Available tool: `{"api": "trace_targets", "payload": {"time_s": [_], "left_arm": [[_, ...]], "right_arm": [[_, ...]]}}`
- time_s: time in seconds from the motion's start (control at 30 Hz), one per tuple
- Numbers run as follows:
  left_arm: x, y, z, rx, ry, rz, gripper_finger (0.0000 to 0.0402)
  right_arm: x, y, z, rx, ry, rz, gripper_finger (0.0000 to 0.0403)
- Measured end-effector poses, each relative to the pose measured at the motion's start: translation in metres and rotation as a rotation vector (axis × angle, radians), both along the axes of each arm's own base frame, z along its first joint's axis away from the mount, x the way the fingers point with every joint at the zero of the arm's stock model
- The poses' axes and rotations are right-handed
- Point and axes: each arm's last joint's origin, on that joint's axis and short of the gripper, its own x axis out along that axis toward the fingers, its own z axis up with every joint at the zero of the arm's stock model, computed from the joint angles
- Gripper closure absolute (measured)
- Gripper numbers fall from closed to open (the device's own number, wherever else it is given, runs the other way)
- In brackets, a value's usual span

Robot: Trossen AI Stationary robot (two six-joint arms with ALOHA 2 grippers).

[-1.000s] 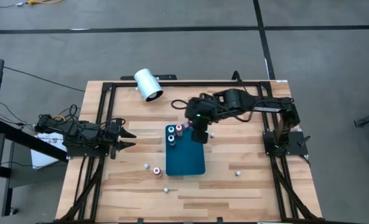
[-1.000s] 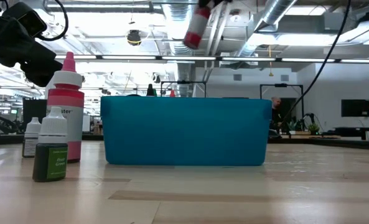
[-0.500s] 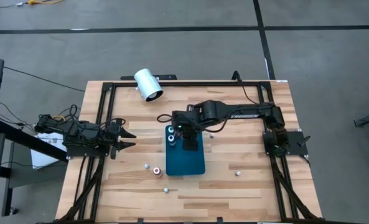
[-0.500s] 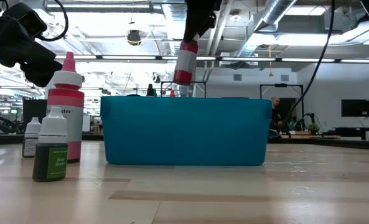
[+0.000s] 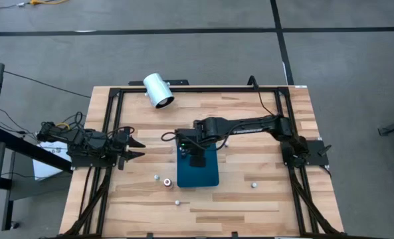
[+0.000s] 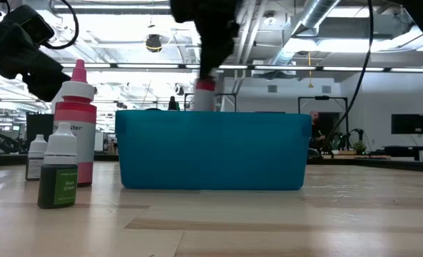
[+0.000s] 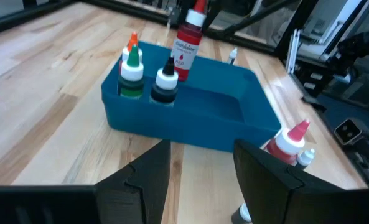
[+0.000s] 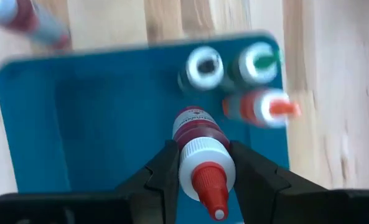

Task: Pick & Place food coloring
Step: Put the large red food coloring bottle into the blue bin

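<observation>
My right gripper (image 8: 200,163) squeezes a red bottle (image 8: 200,146) over the blue tray (image 8: 103,118). I should lower it straight, beside the three bottles (image 8: 234,81), then let go. My left gripper (image 7: 200,168) waits, fingers apart, holding nothing.

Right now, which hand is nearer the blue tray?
Right. The right hand is directly over the blue tray, holding a red food coloring bottle above it. The left hand waits open near the table's left edge, well clear.

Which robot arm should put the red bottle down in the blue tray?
The right one. Its gripper already holds the red bottle over the blue tray. The left gripper waits open at the table's left edge.
</observation>
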Motion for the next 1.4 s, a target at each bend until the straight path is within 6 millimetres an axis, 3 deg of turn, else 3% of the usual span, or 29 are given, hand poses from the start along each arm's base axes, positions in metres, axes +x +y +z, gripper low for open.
{"api": "trace_targets", "payload": {"time_s": [0.67,1.0,1.4], "left_arm": [[0.000,0.000,0.000,0.000,0.005,0.000,0.0235],[0.000,0.000,0.000,0.001,0.005,-0.001,0.0235],[0.000,0.000,-0.001,0.001,0.006,-0.004,0.0235]], "right_arm": [[0.004,-0.012,-0.003,-0.010,-0.023,-0.033,0.0289],[0.017,-0.010,-0.046,-0.026,0.090,-0.002,0.0287],[0.020,-0.017,-0.050,-0.029,0.088,-0.013,0.0286]]}}
